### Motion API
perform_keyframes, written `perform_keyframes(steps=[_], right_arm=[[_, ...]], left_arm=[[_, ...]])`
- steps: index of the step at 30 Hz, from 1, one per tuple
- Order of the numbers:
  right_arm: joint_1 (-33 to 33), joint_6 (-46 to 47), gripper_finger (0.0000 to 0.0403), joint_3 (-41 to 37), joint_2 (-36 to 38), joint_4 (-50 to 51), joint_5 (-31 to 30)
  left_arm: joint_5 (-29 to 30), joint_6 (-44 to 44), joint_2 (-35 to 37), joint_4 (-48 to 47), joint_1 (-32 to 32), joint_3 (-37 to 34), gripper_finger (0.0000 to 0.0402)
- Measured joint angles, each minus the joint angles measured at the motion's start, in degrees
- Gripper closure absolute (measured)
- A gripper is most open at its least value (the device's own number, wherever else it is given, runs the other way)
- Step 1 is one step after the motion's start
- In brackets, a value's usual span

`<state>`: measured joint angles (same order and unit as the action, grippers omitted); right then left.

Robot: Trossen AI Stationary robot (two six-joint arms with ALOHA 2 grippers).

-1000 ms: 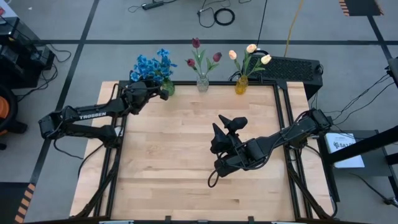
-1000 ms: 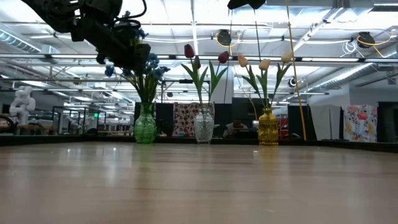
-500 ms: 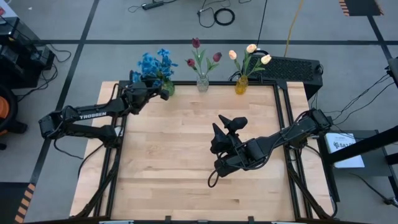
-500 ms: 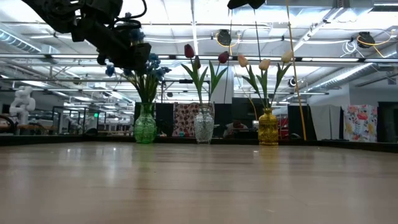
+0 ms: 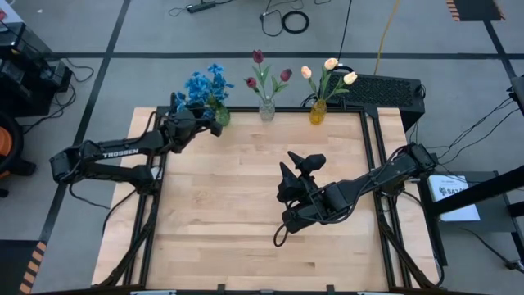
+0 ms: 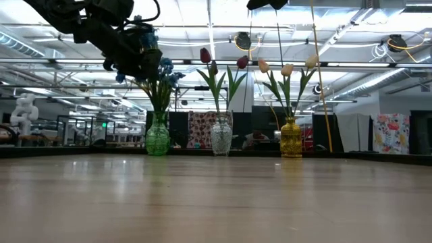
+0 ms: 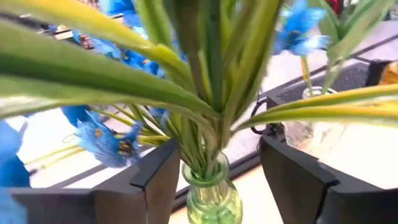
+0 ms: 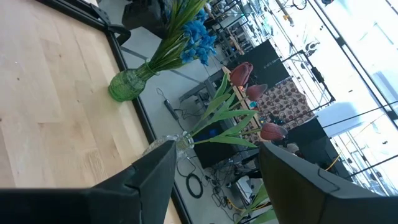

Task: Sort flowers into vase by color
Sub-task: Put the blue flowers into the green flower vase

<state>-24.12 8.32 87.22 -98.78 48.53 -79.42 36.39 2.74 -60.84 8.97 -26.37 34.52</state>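
Three vases stand in a row along the table's far edge. The green vase point(image 5: 221, 116) holds the blue flowers point(image 5: 201, 84), the clear vase point(image 5: 267, 109) the dark red tulips point(image 5: 260, 59), and the yellow vase point(image 5: 318, 111) the cream tulips point(image 5: 329, 67). My left gripper point(image 7: 214, 180) is open at the green vase point(image 7: 211, 202), one finger on each side of the blue flowers' stems point(image 7: 202, 134) just above the neck. My right gripper point(image 5: 299, 168) hangs open over the middle of the table, with nothing between its fingers point(image 8: 214, 180).
A black box with a perforated top lies beyond the table's far right corner. A white sheet point(image 5: 452, 195) lies off the right edge. Bare wooden tabletop point(image 5: 229, 205) spreads between the arms and toward the near edge. Cables lie on the floor behind the vases.
My left gripper has opened at the blue flowers' stems while staying by the green vase. The blue blossoms have swung slightly and now stand a little more upright in the vase. My right arm has kept still.
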Motion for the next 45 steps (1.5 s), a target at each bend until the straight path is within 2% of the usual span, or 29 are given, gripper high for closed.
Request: perform_keyframes(steps=[8,12,16,20,24,29,34,45], right_arm=[[0.0,0.1,0.0181,0.0,0.0,-0.1,1.9],[0.0,0.2,0.0181,0.0,0.0,-0.4,3.0],[0.9,2.3,0.0181,0.0,0.0,-0.6,4.8],[3.6,4.2,0.0181,0.0,-0.1,-2.6,11.0],[6.6,2.3,0.0181,0.0,-1.6,-8.7,18.1],[8.5,-4.7,0.0181,0.0,-4.7,-17.6,26.0],[9.2,-9.1,0.0181,0.0,-6.5,-21.8,27.4],[9.0,-10.9,0.0181,0.0,-5.9,-24.0,27.3]], left_arm=[[0.5,0.0,1.2,-2.0,2.5,0.1,0.0108],[5.3,0.0,1.2,-3.6,4.1,0.1,0.0078],[7.8,-0.1,2.4,-5.6,5.8,0.1,0.0071],[7.9,-0.3,4.7,-5.8,7.5,0.1,0.007],[8.7,-1.6,7.0,-5.5,8.5,0.1,0.0084],[9.2,-2.1,8.7,-5.6,8.3,0.1,0.0121],[9.2,-3.2,8.9,-5.6,8.3,0.1,0.0152],[9.1,-5.2,9.1,-5.6,8.0,0.0,0.024]])
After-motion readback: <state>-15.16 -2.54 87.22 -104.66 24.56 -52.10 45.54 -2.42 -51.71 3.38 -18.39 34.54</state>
